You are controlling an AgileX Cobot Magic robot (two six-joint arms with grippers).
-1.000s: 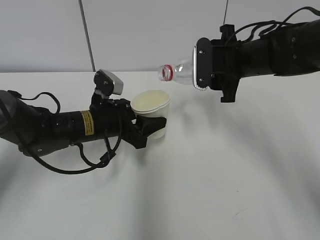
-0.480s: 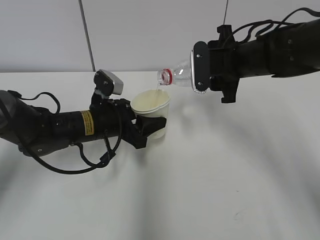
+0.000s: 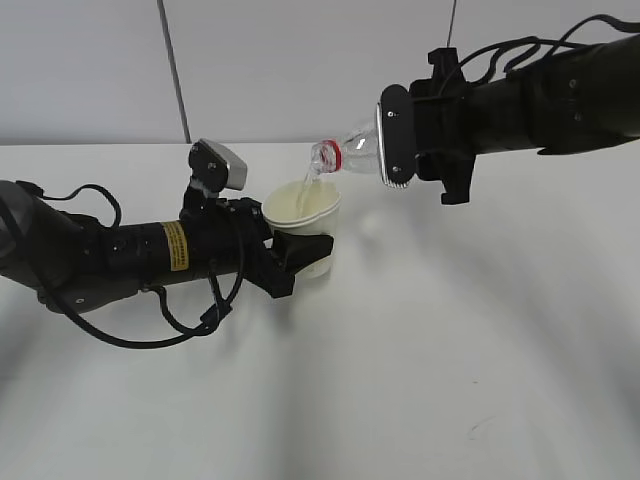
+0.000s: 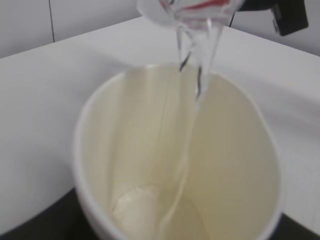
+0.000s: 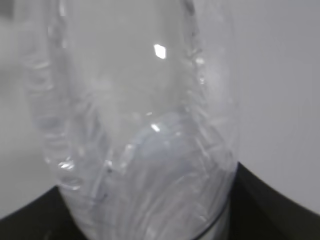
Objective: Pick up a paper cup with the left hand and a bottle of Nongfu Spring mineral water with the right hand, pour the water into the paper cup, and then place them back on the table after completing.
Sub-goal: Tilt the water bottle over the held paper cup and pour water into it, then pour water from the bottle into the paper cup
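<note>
Black jaws of the left hand (image 3: 297,250) clamp the cream paper cup (image 3: 303,225), which is held above the white table (image 3: 420,360). The right hand (image 3: 400,135) pinches the clear bottle (image 3: 350,150), tipped with its red-ringed neck down-left just above the cup's rim. A thin stream of water (image 4: 192,115) runs into the cup.

Legible text: none in any view. A yellow sticker (image 3: 174,245) on the left arm (image 3: 110,258) carries dark print, too small to read. The bottle (image 3: 352,150) shows a red ring at its neck but no readable label or brand. The cup (image 3: 303,222) is plain, unmarked inside and out.
</note>
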